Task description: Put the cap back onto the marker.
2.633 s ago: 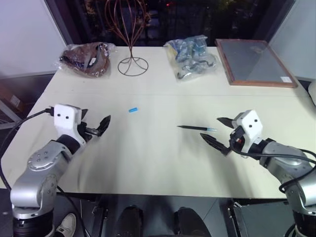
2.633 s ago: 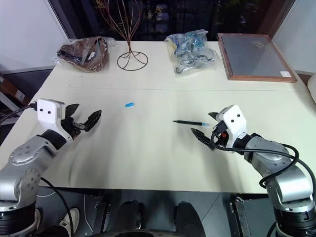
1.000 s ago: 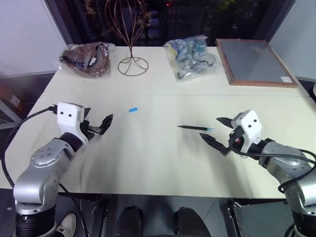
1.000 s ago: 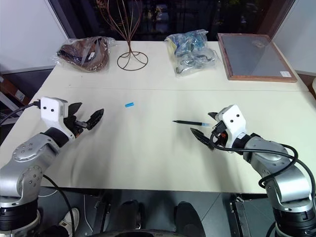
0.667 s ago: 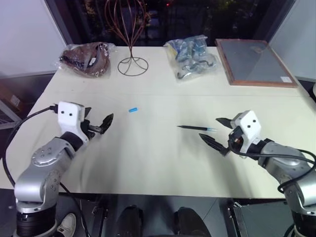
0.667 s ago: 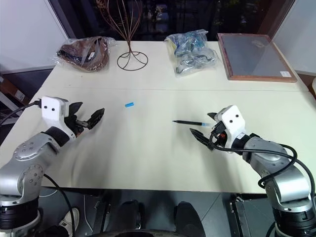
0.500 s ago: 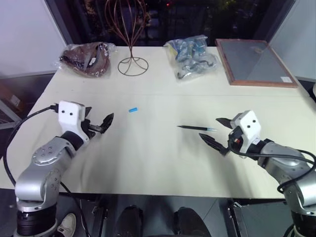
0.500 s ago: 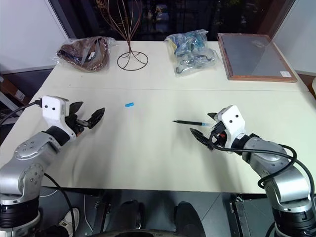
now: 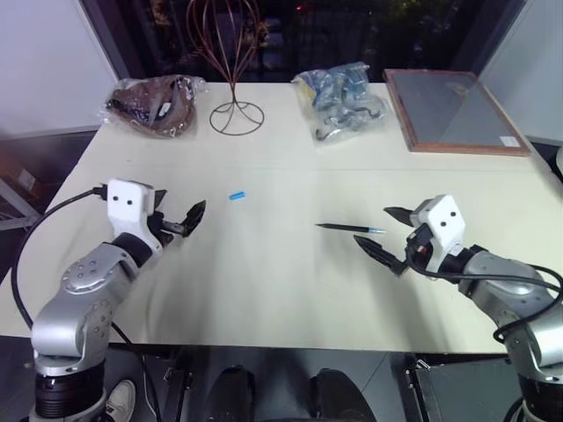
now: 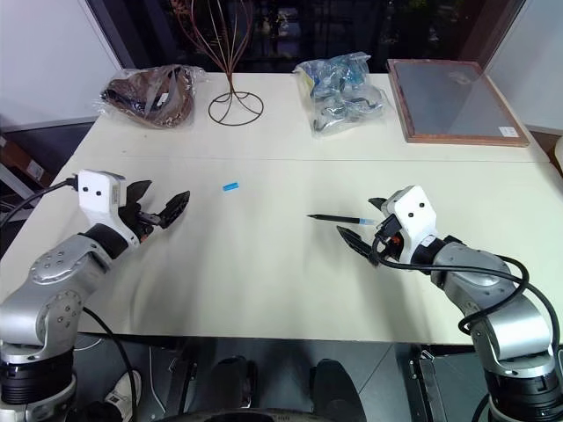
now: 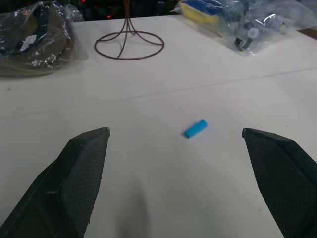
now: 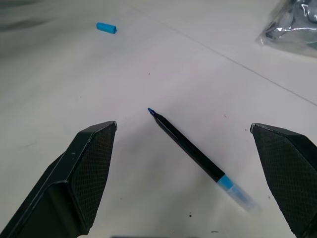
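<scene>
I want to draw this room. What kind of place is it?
Probably an office or workroom at night: a big pale table, dark windows behind it, a wire stand and a framed board.

Silver jointed arms, white boxy wrists, black cables, textured black-fingered hands (image 9: 179, 221).

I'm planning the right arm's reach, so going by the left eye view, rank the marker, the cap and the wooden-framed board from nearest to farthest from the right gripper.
1. The marker, just ahead of the right gripper.
2. The framed board, at the table's far right corner.
3. The cap, across the table toward the left arm.
</scene>
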`<state>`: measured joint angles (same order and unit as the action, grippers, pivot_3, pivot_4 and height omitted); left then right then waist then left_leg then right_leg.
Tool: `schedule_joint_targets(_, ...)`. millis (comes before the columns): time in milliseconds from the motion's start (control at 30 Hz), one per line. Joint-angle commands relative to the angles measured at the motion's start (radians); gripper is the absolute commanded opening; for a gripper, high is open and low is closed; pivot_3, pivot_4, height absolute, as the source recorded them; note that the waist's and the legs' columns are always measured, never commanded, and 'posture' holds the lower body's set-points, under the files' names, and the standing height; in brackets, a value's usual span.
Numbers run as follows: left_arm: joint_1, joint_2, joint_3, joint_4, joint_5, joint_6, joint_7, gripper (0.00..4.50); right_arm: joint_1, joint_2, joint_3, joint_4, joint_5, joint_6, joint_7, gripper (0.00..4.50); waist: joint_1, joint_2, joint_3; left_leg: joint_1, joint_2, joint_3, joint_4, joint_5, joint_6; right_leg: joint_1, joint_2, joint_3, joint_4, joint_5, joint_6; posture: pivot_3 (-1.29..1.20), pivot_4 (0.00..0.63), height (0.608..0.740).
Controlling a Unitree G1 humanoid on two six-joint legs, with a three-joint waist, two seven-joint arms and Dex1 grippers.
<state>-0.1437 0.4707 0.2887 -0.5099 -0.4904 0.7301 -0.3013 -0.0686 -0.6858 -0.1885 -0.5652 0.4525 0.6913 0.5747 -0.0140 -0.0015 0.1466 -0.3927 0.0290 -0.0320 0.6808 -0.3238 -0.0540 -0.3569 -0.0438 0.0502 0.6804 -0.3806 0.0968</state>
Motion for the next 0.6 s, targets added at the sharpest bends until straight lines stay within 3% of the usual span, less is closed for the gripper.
schedule_joint_targets(33,-0.014,0.003,0.008,-0.018,-0.003,-0.016,0.002,4.48,-0.011,-0.006,-0.007,-0.025,0.001,-0.014,0.001,4.50,0.000,0.000,0.000,0.000,0.000,0.000,0.000,0.000,0.000,0.000,0.000,0.000,0.000,0.000,0.000,0.00,0.150,0.740)
schedule_joint_targets(367,-0.024,0.030,0.009,0.015,-0.012,-0.013,-0.040,4.48,-0.015,-0.002,0.007,-0.013,-0.007,-0.022,0.000,4.50,0.000,0.000,0.000,0.000,0.000,0.000,0.000,0.000,0.000,0.000,0.000,0.000,0.000,0.000,0.000,0.00,0.150,0.740)
schedule_joint_targets(600,-0.136,0.077,-0.054,0.272,0.037,-0.104,-0.179,4.48,-0.031,0.015,0.036,-0.015,-0.026,-0.028,-0.017,4.50,0.001,0.000,0.000,0.000,-0.001,0.000,0.000,0.000,0.000,0.000,0.000,0.000,0.000,0.000,0.000,0.00,0.150,0.740)
